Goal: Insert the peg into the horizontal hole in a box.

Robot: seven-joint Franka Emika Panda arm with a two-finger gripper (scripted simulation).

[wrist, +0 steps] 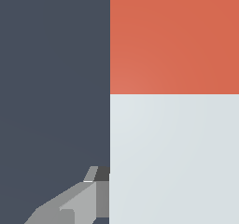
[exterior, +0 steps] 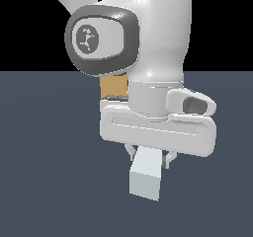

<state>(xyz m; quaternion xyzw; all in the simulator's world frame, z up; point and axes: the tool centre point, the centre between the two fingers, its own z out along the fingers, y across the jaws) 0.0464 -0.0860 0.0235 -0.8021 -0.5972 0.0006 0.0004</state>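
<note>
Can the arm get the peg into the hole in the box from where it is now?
Probably not yet. The jaws appear shut on the peg, but the box sits mostly hidden behind the arm, and its hole is not visible, so alignment cannot be confirmed.

A flat slate-grey floor [exterior: 44,181] meets what seems a plain black backdrop [exterior: 29,33].

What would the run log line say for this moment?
stage: peg held | gripper: shut on peg | box: mostly hidden behind arm | hole: not visible | insertion: not yet done
</note>
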